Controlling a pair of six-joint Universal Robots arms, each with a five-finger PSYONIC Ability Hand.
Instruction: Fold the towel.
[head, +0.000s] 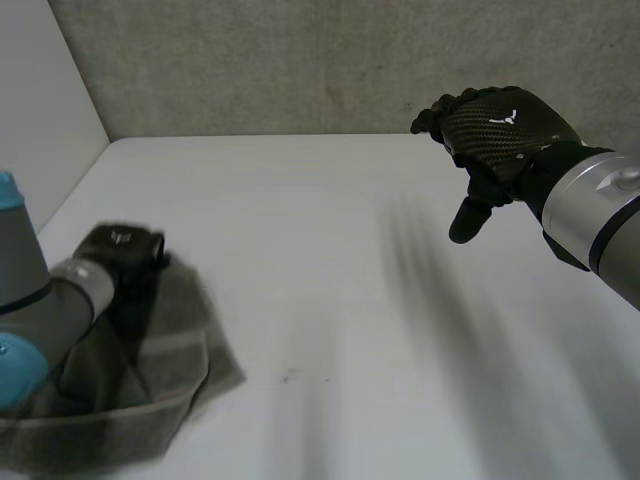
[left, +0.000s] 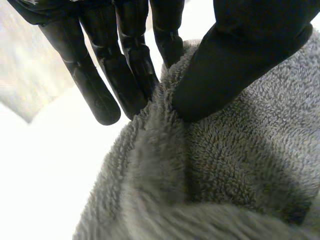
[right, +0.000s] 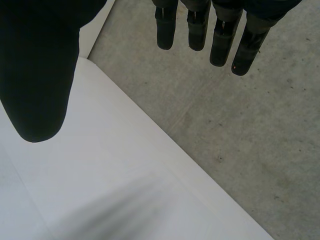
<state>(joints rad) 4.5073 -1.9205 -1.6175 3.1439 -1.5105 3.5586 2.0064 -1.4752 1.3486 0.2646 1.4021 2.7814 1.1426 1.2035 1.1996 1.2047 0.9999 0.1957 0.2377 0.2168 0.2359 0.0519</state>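
Towel (head: 170, 350) sits bunched at the near left of the table (head: 330, 250), nowhere near folded. Left hand (head: 125, 255) is at the heap's far side, thumb (left: 235, 60) and fingers (left: 135, 65) pinching a ridge of cloth between them. Right hand (head: 495, 130) hangs well apart over the far right, fingers relaxed, holding nothing. This looks like the spreading-out step. Next, I'd say, the right hand needs an edge so the towel can be pulled flat.
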